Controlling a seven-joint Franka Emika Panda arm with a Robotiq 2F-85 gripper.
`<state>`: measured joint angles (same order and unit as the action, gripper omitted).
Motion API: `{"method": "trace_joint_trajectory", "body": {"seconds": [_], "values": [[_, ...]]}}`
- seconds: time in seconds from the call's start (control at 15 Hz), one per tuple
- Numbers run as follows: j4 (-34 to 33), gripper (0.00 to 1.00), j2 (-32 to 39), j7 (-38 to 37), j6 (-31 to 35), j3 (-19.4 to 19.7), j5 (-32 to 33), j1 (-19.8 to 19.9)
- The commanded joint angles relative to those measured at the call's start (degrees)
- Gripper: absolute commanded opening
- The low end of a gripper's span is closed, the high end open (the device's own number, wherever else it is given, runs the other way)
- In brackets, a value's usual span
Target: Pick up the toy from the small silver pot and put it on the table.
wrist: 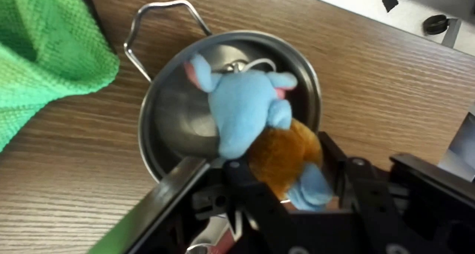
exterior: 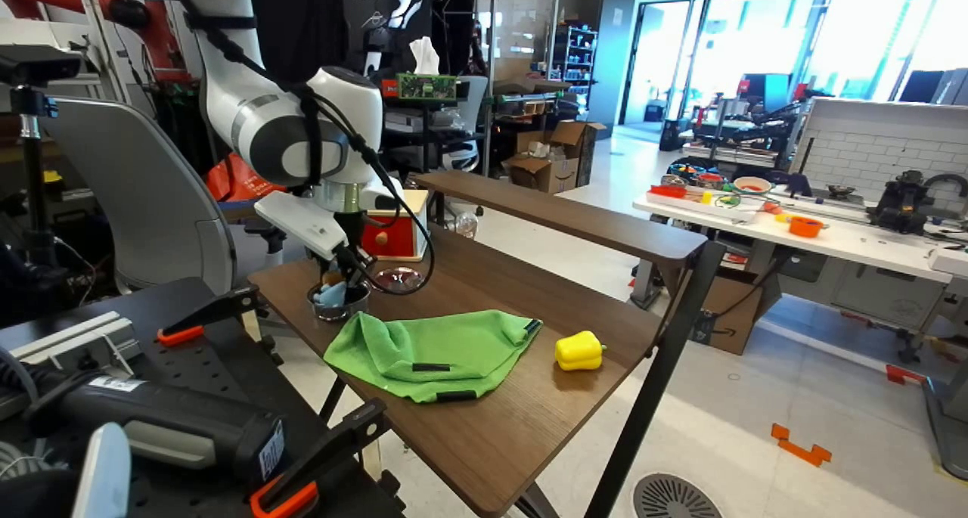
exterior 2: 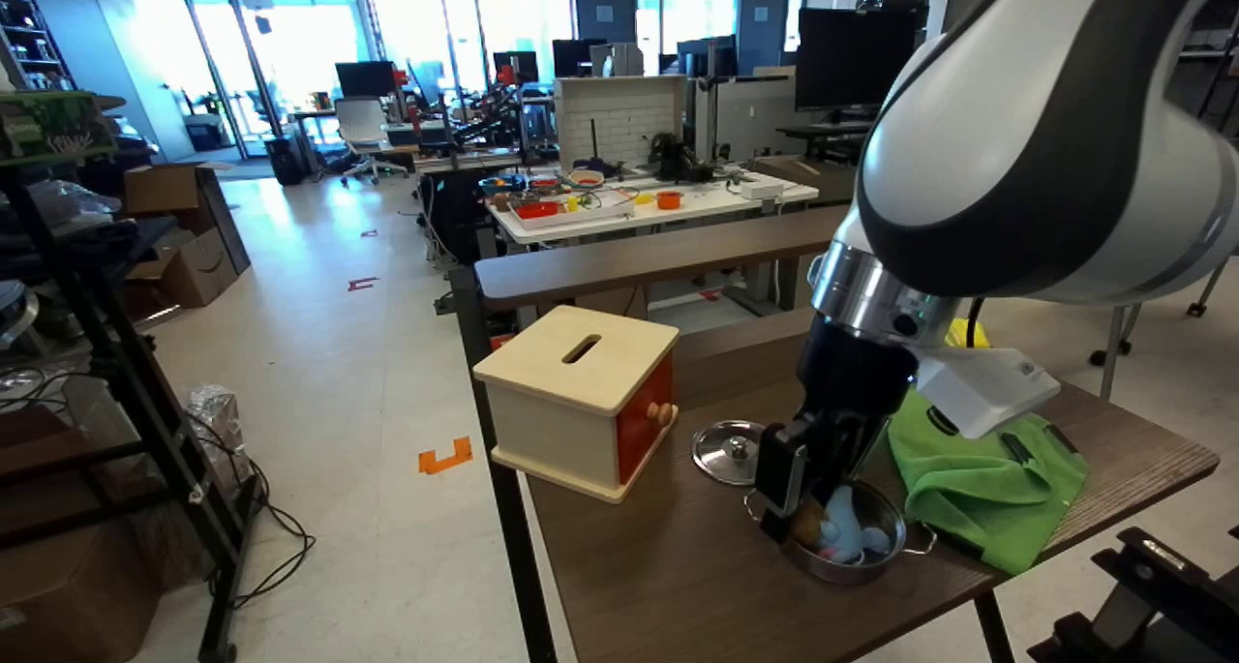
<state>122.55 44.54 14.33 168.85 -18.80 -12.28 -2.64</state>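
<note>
Our table (exterior: 522, 438) is where the job ends, and that setting-down is wholly ahead of us; a green cloth (exterior: 446, 348) lies on it. Our claw (wrist: 284, 155) reaches low, its two fingers about half open and still closing. The small silver pot (wrist: 174, 109) stands uncovered, its lid (exterior 2: 728, 455) lying near it on the table. The toy (wrist: 256, 116) is not yet held: both fingers are still closing around its brown body, while its blue head lies over the pot's inside. Whether the pot bears its weight, we cannot tell; gripping, lifting clear, carrying and release remain.
</note>
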Motion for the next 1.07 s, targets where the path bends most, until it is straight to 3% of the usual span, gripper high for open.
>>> {"method": "trace_joint_trajectory", "body": {"seconds": [0.0, 0.13, 0.2, 0.73, 0.8, 0.87, 1.0], "values": [[-1.9, 0.18, 1.8, -2.1, 1.3, -0.5, 3.1, 0.4], [-2.2, 0.04, 1.9, -2.5, 1.2, -0.4, 3.6, 0.5], [-2.3, 0.01, 1.8, -2.8, 1.0, -0.2, 3.9, 0.3], [-2.1, 0.04, 0.4, -3.7, -1.8, 0.2, 4.1, 0.6], [-2.2, 0.40, 0.4, -3.8, -2.3, 0.4, 4.2, 0.5], [-2.2, 0.40, 0.4, -4.1, -2.5, 0.8, 4.3, 0.2], [-2.1, 0.54, 0.2, -4.4, -3.3, 1.0, 4.2, 0.1]]}}
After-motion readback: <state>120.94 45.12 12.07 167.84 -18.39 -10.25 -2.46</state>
